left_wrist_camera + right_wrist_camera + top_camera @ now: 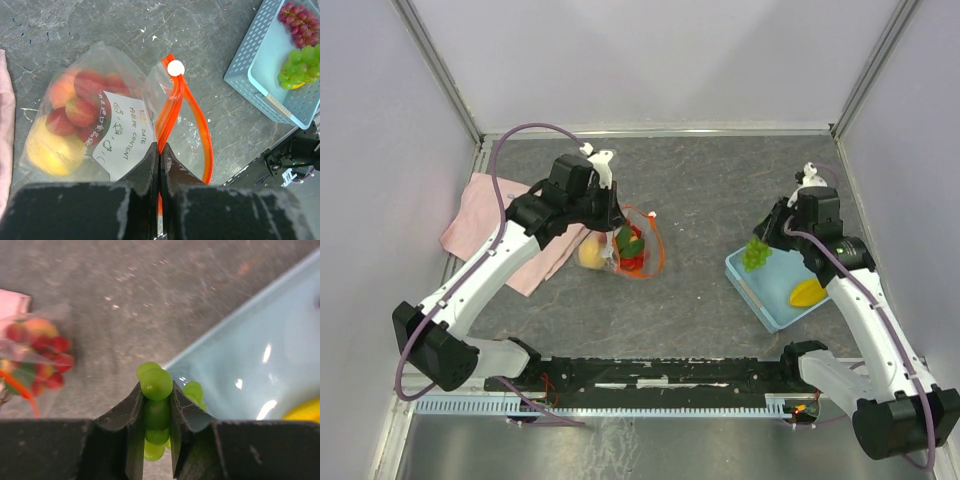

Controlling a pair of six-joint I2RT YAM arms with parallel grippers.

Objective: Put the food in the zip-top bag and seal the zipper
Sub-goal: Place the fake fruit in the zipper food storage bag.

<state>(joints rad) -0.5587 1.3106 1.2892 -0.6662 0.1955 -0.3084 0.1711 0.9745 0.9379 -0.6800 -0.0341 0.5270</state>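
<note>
My left gripper (160,152) pinches the orange-red zipper strip (172,100) of the crinkly clear plastic bag (125,65), toy fruit (75,105) already packed ahead of it. My right gripper (156,407) clamps a green toy grape bunch (156,384), light-blue plastic basket (240,365) just beside; yellow fruit (305,412) and sealing left.

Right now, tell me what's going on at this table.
The left arm has its jaws shut on the zipper of the zip-top bag, whose mouth stands open; red, orange and yellow fruit sit inside. The right arm has its jaws closed on a green grape bunch at the corner of the light-blue basket. A red grape bunch and a yellow fruit lie in the basket, not yet bagged.
</note>
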